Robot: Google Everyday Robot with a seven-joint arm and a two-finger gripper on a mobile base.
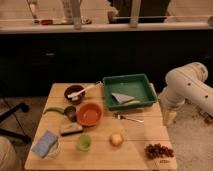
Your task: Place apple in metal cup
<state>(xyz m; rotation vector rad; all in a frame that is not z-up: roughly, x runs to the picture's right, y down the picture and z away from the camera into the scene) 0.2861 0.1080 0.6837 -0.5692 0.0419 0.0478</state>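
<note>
A small yellowish apple (116, 139) lies on the wooden table (145, 134), near the front middle. The metal cup (70, 112) is a small dark cup standing just left of the orange bowl (89, 114), left of the table's centre. My white arm (187, 82) comes in from the right and bends down beside the table's right edge. My gripper (170, 117) hangs at the end of it, low by that edge, well to the right of the apple and far from the cup. It holds nothing that I can see.
A green tray (145, 80) with a grey item stands at the back right. A dark bowl with a white spoon (75, 92), a green cup (83, 143), a blue sponge (45, 142), a fork (129, 118) and grapes (159, 150) are spread around.
</note>
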